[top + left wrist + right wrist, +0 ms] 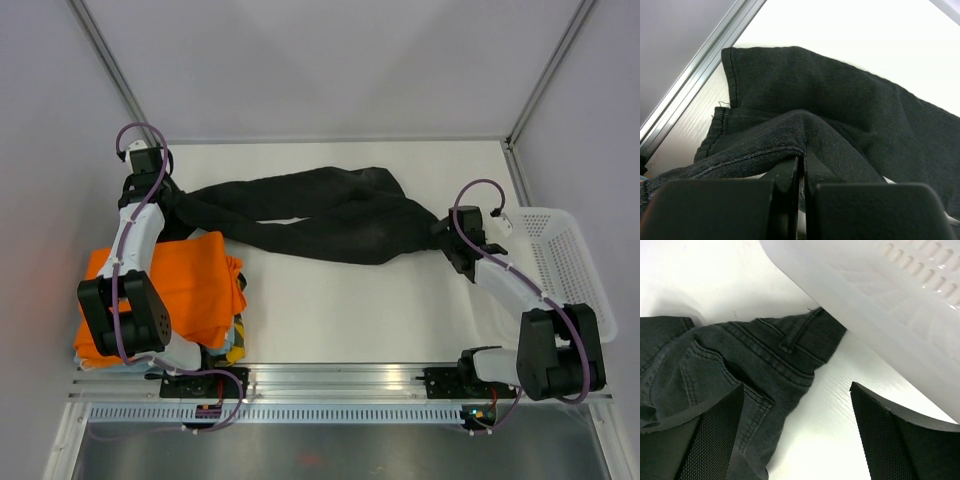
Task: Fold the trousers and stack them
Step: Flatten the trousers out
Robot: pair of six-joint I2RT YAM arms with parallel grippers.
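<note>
Top external view shows the trousers (pixel 320 215) stretched across the far half of the tabletop (pixel 350 310), leg ends toward the left arm, waist toward the right; the legs cross and bunch in the middle, so I judge that no fold is made yet. Left wrist view has the left fingers (pixel 786 175) pressed together on a raised pinch of black cloth just behind a leg hem, likely to anchor that end while the garment is drawn flat. Right wrist view has the right fingers (pixel 710 435) spread wide, waistband and a belt loop beside one, bare surface under the other; that reads as lining up to grip the waist. An orange garment (pixel 185 285) lies folded at the near left, perhaps the stack's base; a white basket (pixel 553 211) stands at the right edge, the waist corner against or under its wall, I cannot tell which. The tabletop is white and matte; grey walls (pixel 330 60) with metal posts close three sides.
</note>
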